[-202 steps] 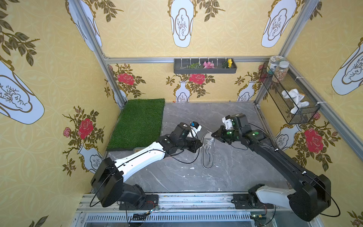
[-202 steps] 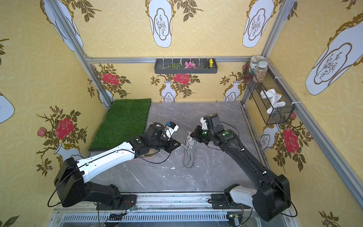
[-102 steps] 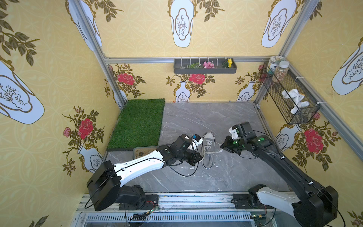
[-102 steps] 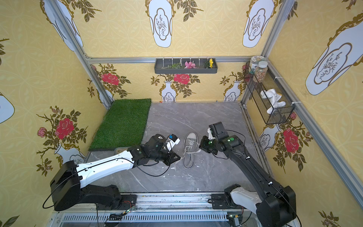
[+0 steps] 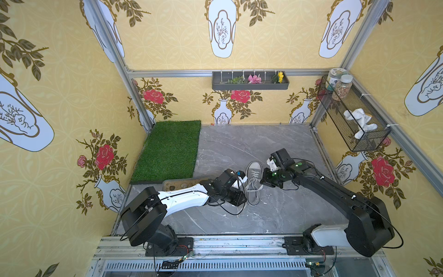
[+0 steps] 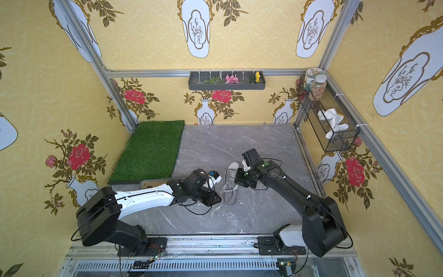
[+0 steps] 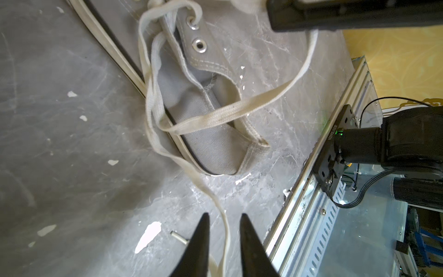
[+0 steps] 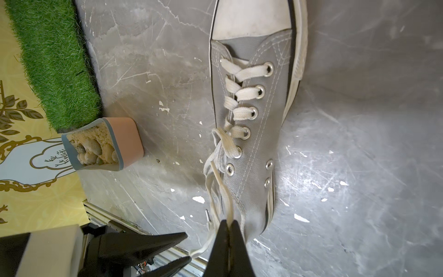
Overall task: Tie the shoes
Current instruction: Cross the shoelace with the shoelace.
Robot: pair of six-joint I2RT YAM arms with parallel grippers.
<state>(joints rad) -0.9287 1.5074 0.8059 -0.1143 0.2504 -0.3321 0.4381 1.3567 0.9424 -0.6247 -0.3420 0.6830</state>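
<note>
We locate the sneaker (image 5: 253, 182) sole-down on the grey tabletop (image 5: 251, 144), toe cap toward the back wall, between the two arms. Its laces (image 8: 242, 93) cross through the eyelets nearer the toe. The eyelets nearest the heel are empty and the loose ends are untied.

The right gripper (image 8: 229, 237) sits just beside the sneaker, jaws pressed fully together and clamped on one strand, which crosses the shoe opening. The left gripper (image 7: 224, 239) hovers low near the heel with its jaws partly apart. A second strand trails along the tabletop and passes through the gap between them, unclamped.

On the left arm's side we see the pebble tray (image 8: 129, 141), and beyond it, toward the back wall, the grass mat (image 5: 167, 151).
</note>
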